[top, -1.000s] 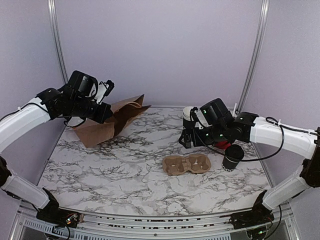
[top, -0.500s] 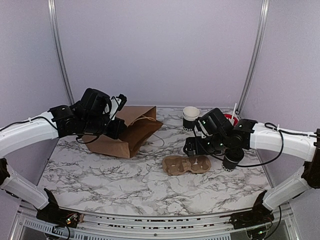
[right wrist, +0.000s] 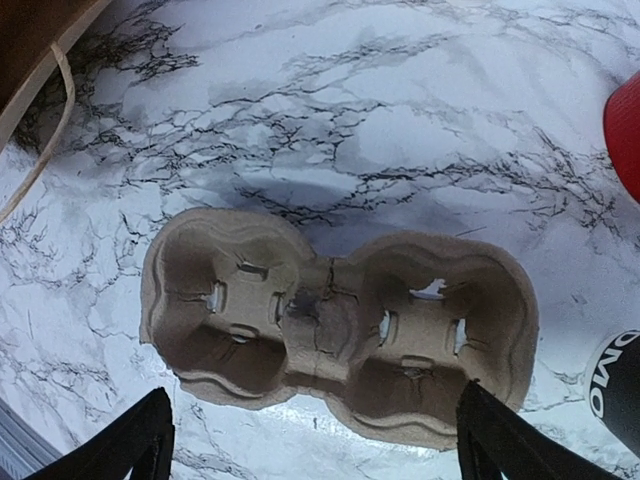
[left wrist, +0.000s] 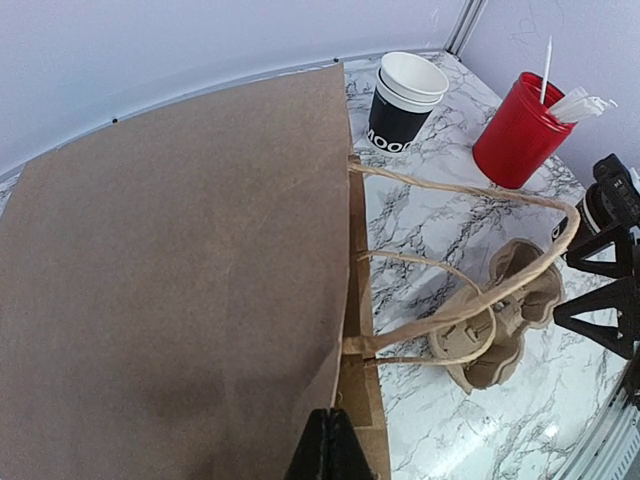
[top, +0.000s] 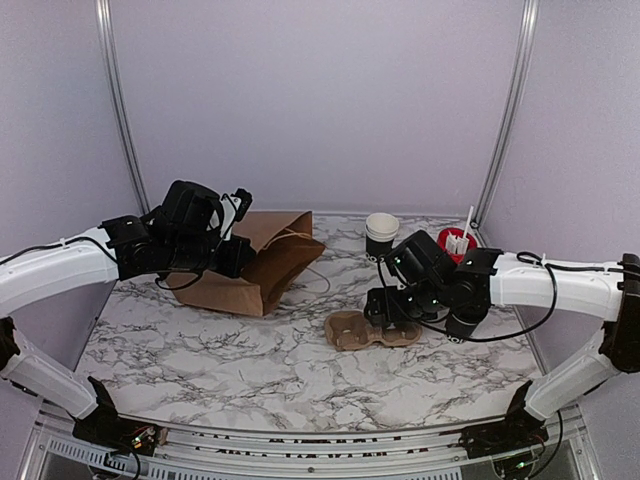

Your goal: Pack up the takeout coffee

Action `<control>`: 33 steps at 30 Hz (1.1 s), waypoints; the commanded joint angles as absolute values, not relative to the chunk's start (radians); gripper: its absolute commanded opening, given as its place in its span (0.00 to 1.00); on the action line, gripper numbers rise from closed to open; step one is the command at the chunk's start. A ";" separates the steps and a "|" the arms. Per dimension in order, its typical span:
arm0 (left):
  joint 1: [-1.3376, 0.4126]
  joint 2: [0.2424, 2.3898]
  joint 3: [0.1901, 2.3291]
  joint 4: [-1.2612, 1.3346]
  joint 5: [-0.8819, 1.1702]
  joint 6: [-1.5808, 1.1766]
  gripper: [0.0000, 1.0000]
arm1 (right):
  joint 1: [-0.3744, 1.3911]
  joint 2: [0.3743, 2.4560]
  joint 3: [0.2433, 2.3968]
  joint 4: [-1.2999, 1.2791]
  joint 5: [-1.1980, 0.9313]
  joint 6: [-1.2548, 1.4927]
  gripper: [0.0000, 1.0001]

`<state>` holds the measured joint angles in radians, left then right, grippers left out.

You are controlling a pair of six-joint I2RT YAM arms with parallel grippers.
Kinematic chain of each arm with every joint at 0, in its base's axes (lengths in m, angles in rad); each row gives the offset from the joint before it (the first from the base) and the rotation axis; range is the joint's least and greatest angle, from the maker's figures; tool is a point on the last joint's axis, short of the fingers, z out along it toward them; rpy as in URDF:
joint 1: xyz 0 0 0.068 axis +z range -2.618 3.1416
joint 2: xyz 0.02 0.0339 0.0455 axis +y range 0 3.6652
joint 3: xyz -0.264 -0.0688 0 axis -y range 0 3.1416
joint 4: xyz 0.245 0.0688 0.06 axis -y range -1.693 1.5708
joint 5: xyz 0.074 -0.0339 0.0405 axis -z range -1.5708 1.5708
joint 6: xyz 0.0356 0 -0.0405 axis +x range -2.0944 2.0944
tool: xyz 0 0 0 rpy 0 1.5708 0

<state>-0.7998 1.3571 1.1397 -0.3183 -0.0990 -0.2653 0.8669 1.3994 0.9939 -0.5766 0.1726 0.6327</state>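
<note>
The takeout coffee, a black cup with white lettering, shows only at the lower right edge of the right wrist view (right wrist: pixel 617 385). In the top view (top: pixel 463 328) my right arm mostly hides it. My right gripper (top: pixel 386 310) is open and empty, hovering low over a two-cup pulp carrier (top: pixel 375 331); in its own view (right wrist: pixel 318 445) the fingers straddle the carrier (right wrist: pixel 335 320). My left gripper (top: pixel 238 207) is shut on the top edge of a brown paper bag (top: pixel 255 258), seen close in the left wrist view (left wrist: pixel 335 445), with the bag (left wrist: pixel 170 300) lying on its side, mouth facing the carrier (left wrist: pixel 495 335).
A nested stack of black cups (top: pixel 381 236) stands at the back, also in the left wrist view (left wrist: pixel 405 100). A red cup of white sticks (top: pixel 456 243) stands right of it (left wrist: pixel 520 130). The bag's paper handles (left wrist: pixel 470 300) loop toward the carrier.
My left arm swung right, dragging the bag toward the middle, then held still. My right gripper moved down and toward the front over the carrier, and its arm now covers the coffee cup.
</note>
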 commanded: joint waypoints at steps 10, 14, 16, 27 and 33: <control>-0.801 1.336 1.140 -0.279 -0.095 -0.276 0.00 | 0.874 1.443 0.990 -0.544 0.190 0.651 0.93; -0.801 1.333 1.140 -0.279 -0.095 -0.276 0.00 | 0.874 1.451 0.986 -0.542 0.188 0.653 0.93; -0.801 1.332 1.138 -0.279 -0.095 -0.275 0.00 | 0.874 1.453 0.982 -0.535 0.186 0.656 0.93; -0.801 1.319 1.137 -0.278 -0.094 -0.272 0.00 | 0.888 1.516 1.005 -0.524 0.202 0.667 0.91; -0.801 1.308 1.137 -0.280 -0.097 -0.268 0.00 | 0.890 1.588 1.025 -0.485 0.214 0.672 0.88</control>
<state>-0.7998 1.3472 1.1393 -0.3138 -0.0971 -0.2699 0.8795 1.5444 0.9833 -0.5262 0.1883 0.6594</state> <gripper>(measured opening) 0.007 0.891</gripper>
